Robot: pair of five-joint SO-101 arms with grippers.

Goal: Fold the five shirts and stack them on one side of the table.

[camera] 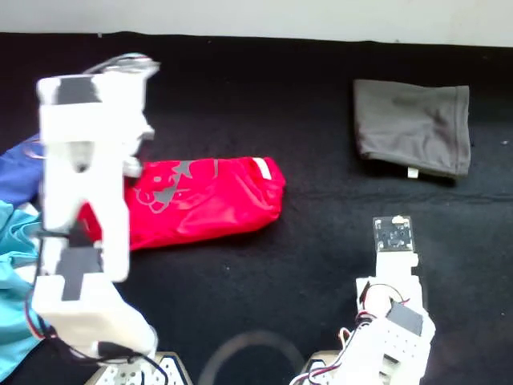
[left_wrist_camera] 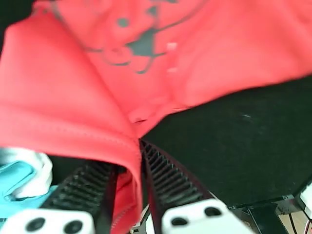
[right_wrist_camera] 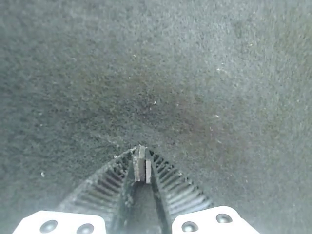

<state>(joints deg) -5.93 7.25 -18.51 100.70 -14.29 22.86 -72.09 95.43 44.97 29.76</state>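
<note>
My left gripper [left_wrist_camera: 139, 142] is clamped on a seamed edge of the shiny red shirt with the grey cartoon print [camera: 200, 200], which lies part-folded mid-table on the black felt table cover [camera: 264, 305]. I'd carry that pinched edge across low and slow so the slippery cloth lands square, and let go only once it lies flat. My right gripper [right_wrist_camera: 142, 158] rests closed on nothing, well apart. The folded grey shirt [camera: 413, 128] in the far right corner looks like the stack spot
</note>
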